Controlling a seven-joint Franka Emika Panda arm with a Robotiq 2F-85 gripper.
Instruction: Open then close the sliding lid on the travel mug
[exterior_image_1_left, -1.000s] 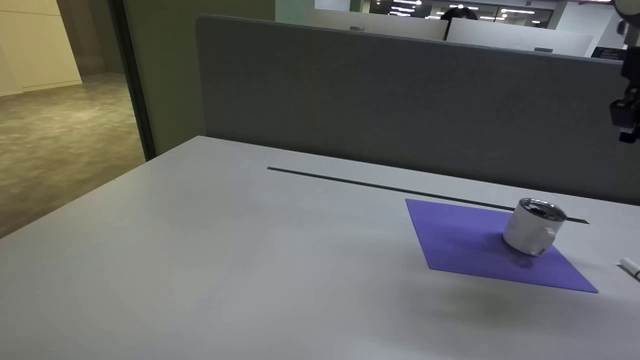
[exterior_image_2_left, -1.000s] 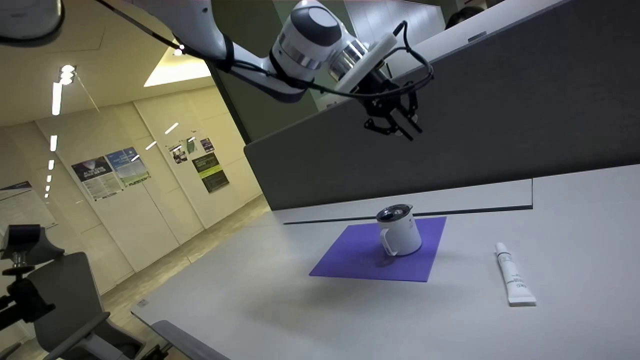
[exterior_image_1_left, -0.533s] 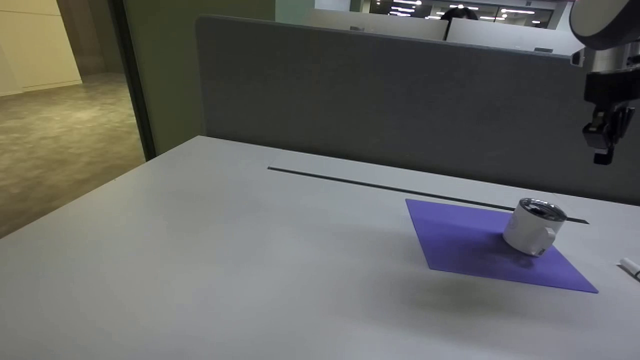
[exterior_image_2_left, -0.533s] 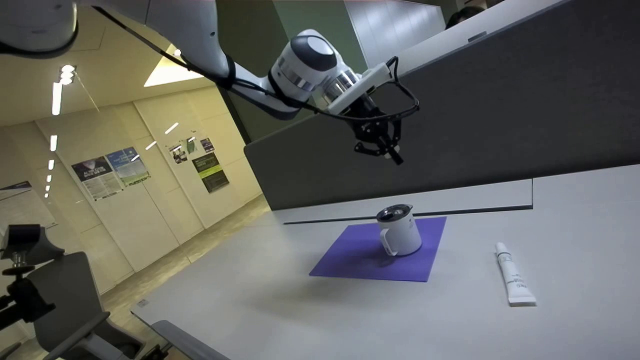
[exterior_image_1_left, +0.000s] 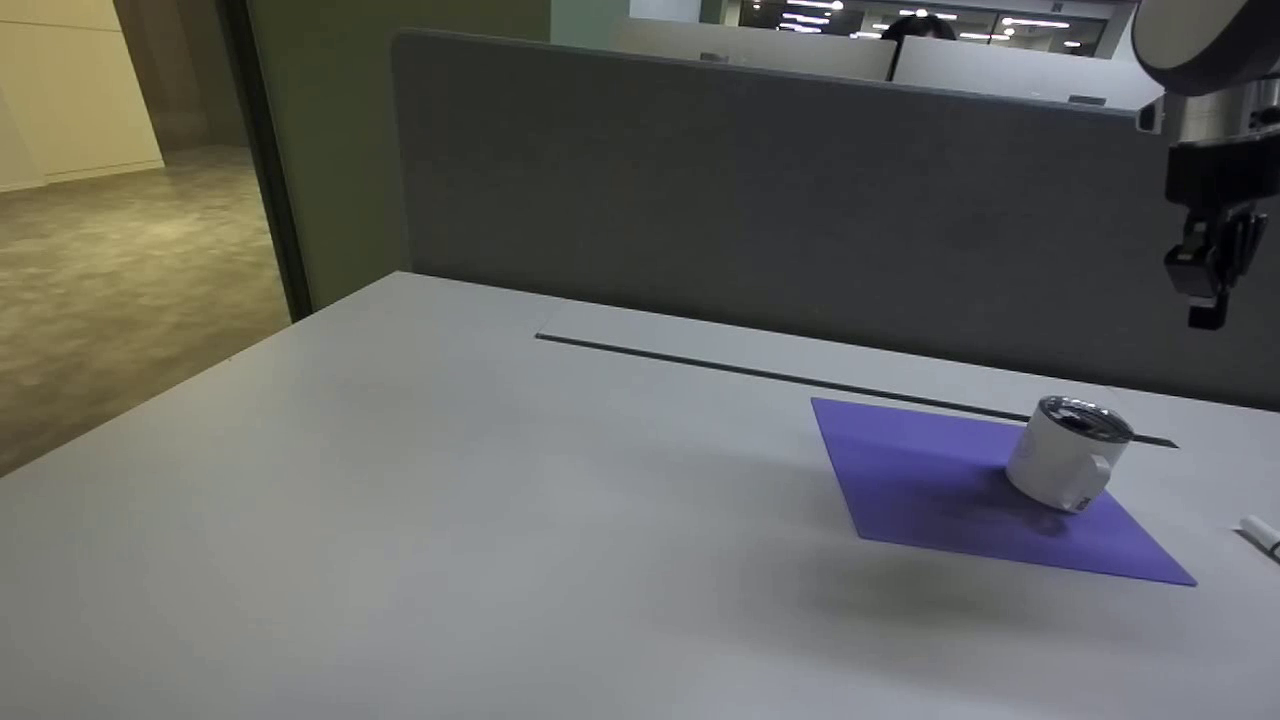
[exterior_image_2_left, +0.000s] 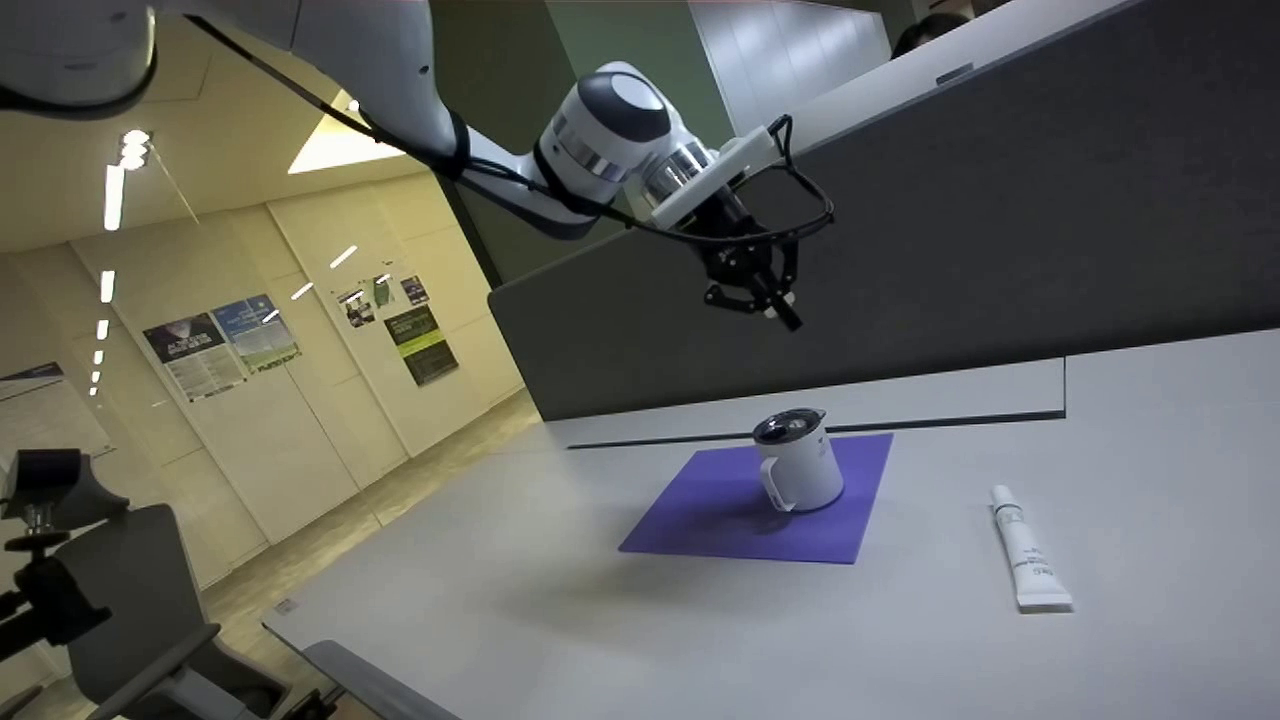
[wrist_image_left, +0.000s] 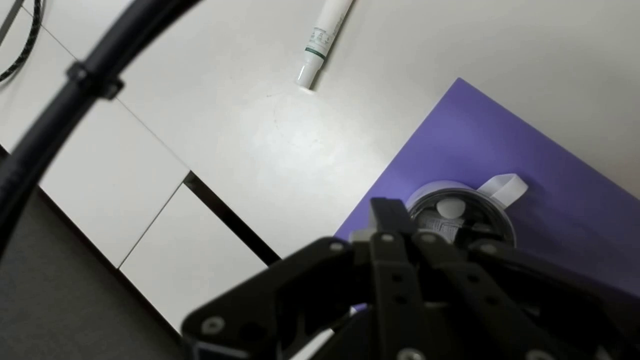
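I had the gripper (exterior_image_2_left: 788, 318) pinched closed, right of center in an exterior view, above the mug (exterior_image_2_left: 812, 475) and well apart from it. Mug stood upright on the purple mat (exterior_image_2_left: 690, 520), lower in that frame, lid (exterior_image_2_left: 787, 426) on top, slid which way I couldn't tell; white tube (exterior_image_2_left: 1028, 558) lay on the table (exterior_image_2_left: 940, 640), lower right.

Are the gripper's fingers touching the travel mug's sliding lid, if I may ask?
No, an exterior view shows the fingers apart from the sliding lid, with the dark partition visible in between.
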